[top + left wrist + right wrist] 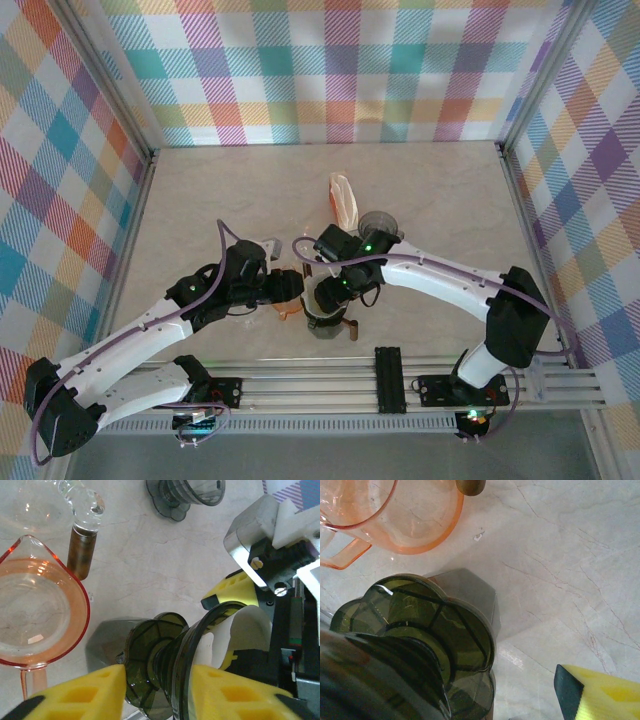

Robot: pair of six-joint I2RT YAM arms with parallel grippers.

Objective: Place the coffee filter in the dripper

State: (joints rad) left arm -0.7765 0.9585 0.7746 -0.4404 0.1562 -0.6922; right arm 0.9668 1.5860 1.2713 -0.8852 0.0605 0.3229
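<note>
The smoky dripper stands upright on a grey pot by the yellow fingers of my left gripper, which is partly open well above the table. The white coffee filter sits inside its cone mouth. My right gripper is at that mouth, open: one yellow finger is outside the rim and the other is behind the paper. From above, the dripper stands near the front rail, with the left gripper and right gripper meeting over it. The right wrist view looks at the dripper's base, with one fingertip well off to the right.
An orange pitcher stands close on the left. Beside it is a clear glass piece with a brown stem. A second dripper and a pack of filters lie farther back. A grey hexagonal pot is below the dripper.
</note>
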